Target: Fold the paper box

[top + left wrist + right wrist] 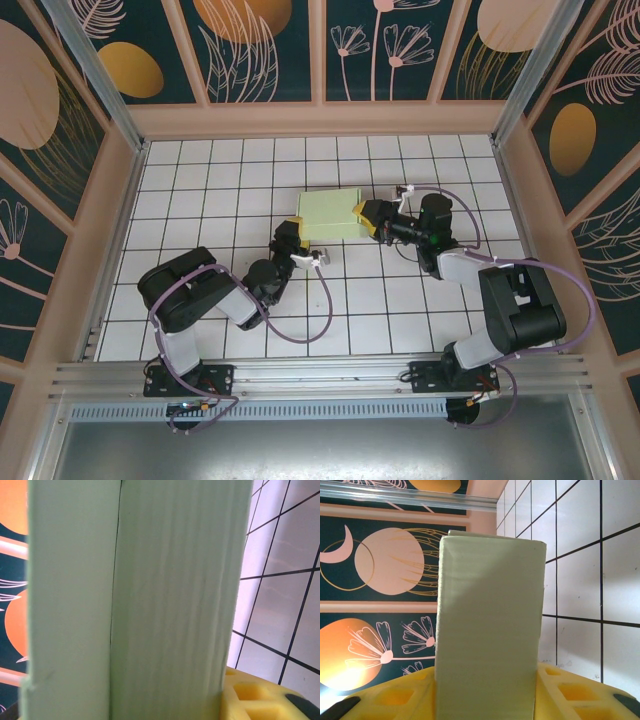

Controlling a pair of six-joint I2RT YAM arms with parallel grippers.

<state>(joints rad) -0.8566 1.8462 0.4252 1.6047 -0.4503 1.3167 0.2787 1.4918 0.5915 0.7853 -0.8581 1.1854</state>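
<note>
One paper box [330, 213], pale mint-green card, folded up into a shallow rectangular form, held up above the middle of the white tiled table [220, 180], toward its far half. Right gripper [366, 216] at the box's right end, yellow fingers [395, 700] set either side of the card and pinching it, as seen from the right wrist, where the box [490, 620] rises between both pads. Left gripper [296, 238] at the near-left corner; from the left wrist, card [165, 605] very close to the lens, a dark seam running down it, one yellow finger [250, 700] just beside its right edge; cannot tell whether these jaws press the card or stand clear of it. Risks, as judgement: thin walls buckling or creasing under too hard a squeeze; the seam springing open if either hold slips; the box twisting or dropping from the grippers if the two arms pull unevenly; a tab left untucked, not checkable from these views. Surroundings: purple cables [330, 310] looping over the tiles near the left arm, well apart from the box yet liable to drag; patterned wall panels [260, 40] on three sides; metal rail [320, 375] along the near edge. Nothing else lying between grippers and box.
</note>
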